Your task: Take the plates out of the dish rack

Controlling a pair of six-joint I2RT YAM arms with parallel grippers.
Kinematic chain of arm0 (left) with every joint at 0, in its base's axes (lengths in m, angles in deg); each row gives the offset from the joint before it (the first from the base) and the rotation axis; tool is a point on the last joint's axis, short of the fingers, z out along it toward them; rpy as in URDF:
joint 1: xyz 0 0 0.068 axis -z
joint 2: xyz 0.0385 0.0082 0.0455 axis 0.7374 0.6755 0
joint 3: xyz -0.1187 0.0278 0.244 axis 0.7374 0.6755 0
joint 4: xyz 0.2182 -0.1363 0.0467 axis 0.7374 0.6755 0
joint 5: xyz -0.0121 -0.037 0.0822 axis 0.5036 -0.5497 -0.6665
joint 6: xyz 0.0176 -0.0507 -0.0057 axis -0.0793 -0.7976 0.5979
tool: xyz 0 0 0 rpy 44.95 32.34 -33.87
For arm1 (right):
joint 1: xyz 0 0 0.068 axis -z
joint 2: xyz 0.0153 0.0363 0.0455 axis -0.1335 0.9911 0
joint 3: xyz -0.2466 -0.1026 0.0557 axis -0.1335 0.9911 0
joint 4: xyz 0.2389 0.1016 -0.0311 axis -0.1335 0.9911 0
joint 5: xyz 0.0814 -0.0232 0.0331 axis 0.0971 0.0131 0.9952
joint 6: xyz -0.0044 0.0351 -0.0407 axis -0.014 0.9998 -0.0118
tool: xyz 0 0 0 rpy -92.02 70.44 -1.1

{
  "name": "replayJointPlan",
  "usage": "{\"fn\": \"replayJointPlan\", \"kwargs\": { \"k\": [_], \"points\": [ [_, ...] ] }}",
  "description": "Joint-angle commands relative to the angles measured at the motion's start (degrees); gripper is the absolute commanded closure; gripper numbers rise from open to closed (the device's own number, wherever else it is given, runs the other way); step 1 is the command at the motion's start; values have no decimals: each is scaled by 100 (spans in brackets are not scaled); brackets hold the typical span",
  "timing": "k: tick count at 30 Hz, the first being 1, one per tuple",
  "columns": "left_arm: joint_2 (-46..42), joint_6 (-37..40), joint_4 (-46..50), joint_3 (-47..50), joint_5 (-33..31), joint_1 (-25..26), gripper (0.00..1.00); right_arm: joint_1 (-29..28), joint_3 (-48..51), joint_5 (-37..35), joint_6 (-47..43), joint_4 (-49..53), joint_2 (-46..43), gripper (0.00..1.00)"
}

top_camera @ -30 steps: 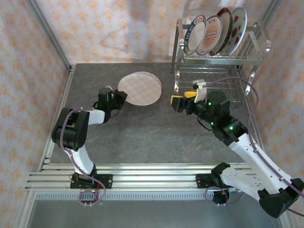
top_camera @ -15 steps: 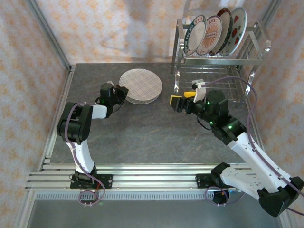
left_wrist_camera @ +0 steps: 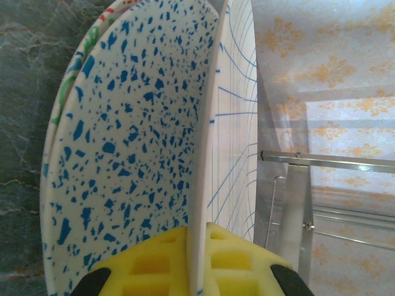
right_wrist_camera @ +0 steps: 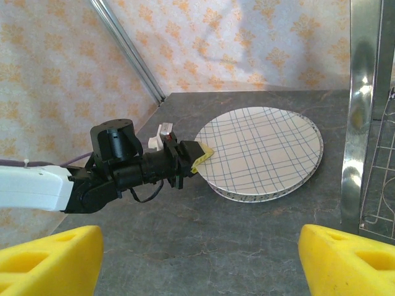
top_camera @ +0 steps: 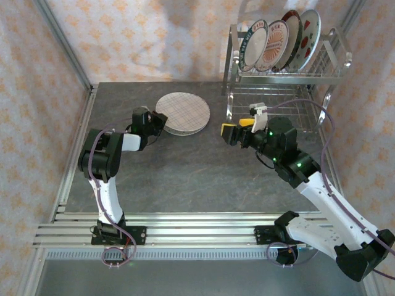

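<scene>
Plates (top_camera: pixel 278 44): four stand on edge in the slots of the upper shelf of the rack (top_camera: pixel 336 75), at the far right corner of the table (top_camera: pixel 185 179). From left to right they are a teal-and-white plate (top_camera: pixel 250 46), an orange-centred plate (top_camera: pixel 273 46), a dark plate (top_camera: pixel 291 32) and a white plate with red marks (top_camera: pixel 308 38).

Three more plates are out of the rack, near the far middle of the table.
- The plaid plate (top_camera: pixel 183 111) is uppermost, face up.
- The speckled plate (left_wrist_camera: pixel 123 154) lies beneath it. Its rim shows just past the plaid plate's near edge in my right wrist view.
- A plate with a red, green and blue patterned rim lies under the speckled one.
- I cannot tell whether the plaid plate rests fully on the speckled plate or is raised at the gripped side.

Left pincer (top_camera: pixel 162 120): clamped on the left rim of the plaid plate.
- In my left wrist view, the white rim runs between my two yellow pads (left_wrist_camera: pixel 228 262), with the grid face on one side and the blue-speckled surface on the other.
- My right wrist view shows the same grip (right_wrist_camera: pixel 200 155) at the edge of the plaid plate (right_wrist_camera: pixel 262 151), with my left arm low over the table.

Right pincer (top_camera: pixel 237 128): fingers wide apart, nothing between them.
- It hangs above the table, just left of the rack's lower shelf and well apart from the three plates.
- In my right wrist view, the yellow fingertips (right_wrist_camera: pixel 49 259) sit at the bottom corners. A chrome post of the rack (right_wrist_camera: pixel 364 92) stands at the right edge.
</scene>
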Motion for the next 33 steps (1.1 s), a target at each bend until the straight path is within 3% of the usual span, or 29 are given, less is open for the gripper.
{"fn": "replayJointPlan", "kwargs": {
  "k": [1,9,15,24,28,33],
  "points": [
    [36,142,-159,-290,145,-66,96,-37,-195,-127,56,16,-34,18],
    [54,245,111,-417,187,-75,85,-40,-241,-202,76,92,-17,17],
    [-2,478,673,-589,212,-79,68,-39,-268,-237,103,135,-8,17],
    [-270,1317,2686,-1132,-44,-90,50,-35,-279,-324,138,221,9,17],
    [-311,1726,3663,-1433,-220,-81,47,-34,-218,-368,205,215,-30,17],
    [-248,1928,4204,-1661,-397,-75,47,-34,-207,-386,222,213,-43,17]
  ]
}}
